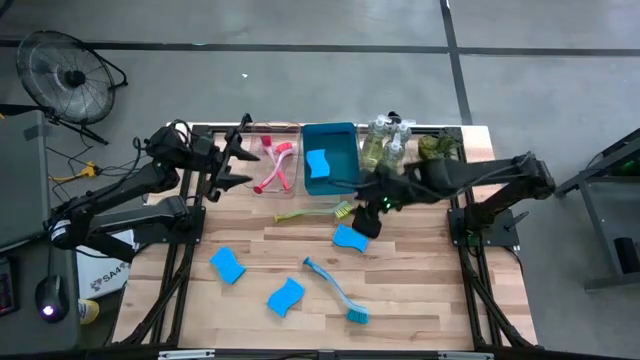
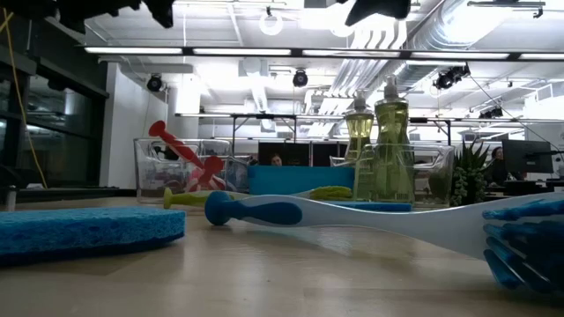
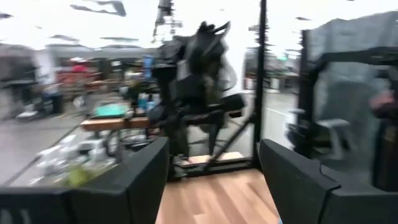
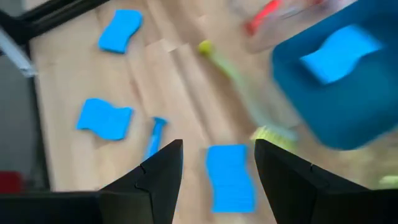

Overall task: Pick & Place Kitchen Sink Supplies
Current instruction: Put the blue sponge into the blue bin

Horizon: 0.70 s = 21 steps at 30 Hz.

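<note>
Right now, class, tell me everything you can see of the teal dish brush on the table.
The teal dish brush lies flat on the bare wooden table, near the front edge. It looks plastic: a long, gently curved pale-blue handle with a darker rounded end towards the bin, bright blue bristles at the other end. Nothing touches it; blue sponges lie near it, apart.

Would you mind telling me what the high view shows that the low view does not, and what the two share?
Only the high view shows the sponge lying inside the blue bin, one more sponge on the table, and both arms, with the open right gripper above another sponge. Only the low view shows the room behind, with a seated person. Both show the teal brush, the yellow-green brush, the pink brushes in their clear tray and the pump bottles.
</note>
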### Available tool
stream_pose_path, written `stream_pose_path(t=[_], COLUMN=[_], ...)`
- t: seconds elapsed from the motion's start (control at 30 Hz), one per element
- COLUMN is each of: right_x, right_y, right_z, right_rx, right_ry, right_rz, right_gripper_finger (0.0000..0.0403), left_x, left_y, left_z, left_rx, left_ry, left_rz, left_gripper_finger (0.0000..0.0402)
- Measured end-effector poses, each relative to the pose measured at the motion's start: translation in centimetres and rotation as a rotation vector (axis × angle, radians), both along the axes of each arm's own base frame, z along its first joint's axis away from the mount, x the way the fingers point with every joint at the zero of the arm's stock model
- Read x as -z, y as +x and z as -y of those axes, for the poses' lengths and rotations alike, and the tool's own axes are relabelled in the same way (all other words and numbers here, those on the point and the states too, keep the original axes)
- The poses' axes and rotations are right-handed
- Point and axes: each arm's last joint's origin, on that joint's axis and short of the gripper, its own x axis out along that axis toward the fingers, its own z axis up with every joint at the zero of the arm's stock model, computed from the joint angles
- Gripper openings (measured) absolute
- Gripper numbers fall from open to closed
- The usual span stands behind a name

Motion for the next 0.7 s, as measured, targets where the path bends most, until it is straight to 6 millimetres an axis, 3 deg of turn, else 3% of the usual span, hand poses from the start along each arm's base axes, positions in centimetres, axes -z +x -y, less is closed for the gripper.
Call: stream_pose_path(t=[0.27, 0.5, 0.7], right_x=[6.4, 12.8, 16.2], right_y=[0.9, -0.5, -1.8], right_z=[-0.7, -0.4, 0.5], right_rx=[-0.04, -0.036, 0.026], right_ry=[0.184, 0.256, 0.216], right_rz=[-0.005, -0.106, -0.153], right_gripper_finger=[0.0195, 0.0195, 0.0195], left_x=[-0.5, -1.0, -1.0], left_y=[-0.6, -1.0, -1.0], left_z=[0.6, 0.9, 1.0], left_rx=[0.08, 0.118, 0.118], left_ry=[0.104, 0.152, 0.152], left_rz=[0.046, 0.087, 0.088], left_gripper_finger=[0.0254, 0.0254, 0.0254])
